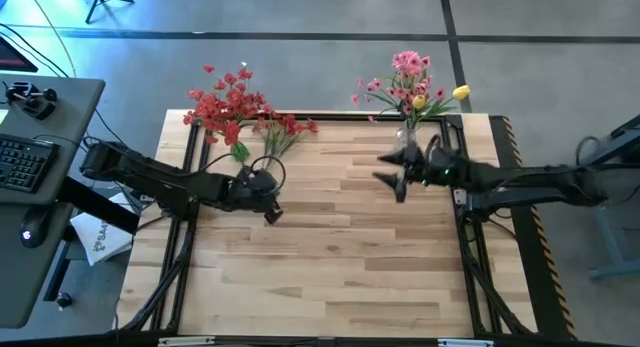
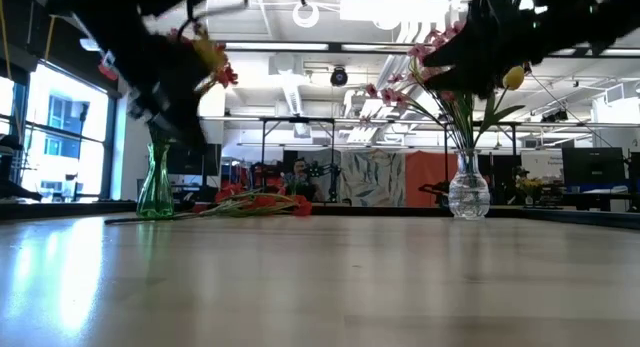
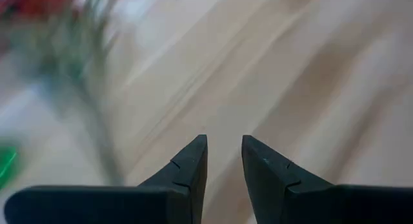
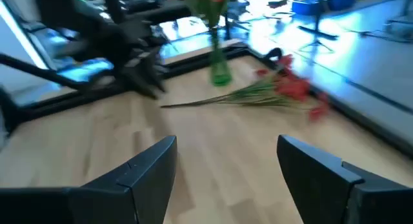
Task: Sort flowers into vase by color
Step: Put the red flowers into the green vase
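Your right gripper (image 1: 392,179), jaws wide and empty beside the clear glass vase (image 1: 406,139) at the bench's far edge, suggests a pink flower spray (image 1: 406,75) delivered; left gripper (image 1: 268,209) narrowly parted, holding nothing

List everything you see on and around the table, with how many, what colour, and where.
Green vase: one, green glass, far left of the table, holding red flowers.
Clear vase: one, clear glass, far right of the table, holding pink flowers and two yellow blooms.
Loose red flowers: a few stems, red with green stems, lying flat on the table beside the green vase.
Table: one, light wood.
Desk with keyboard: one, dark, left of the table.
Left pincer: black, over the table near the green vase, fingers narrowly apart, empty.
Right pincer: black, by the clear vase, open, empty.
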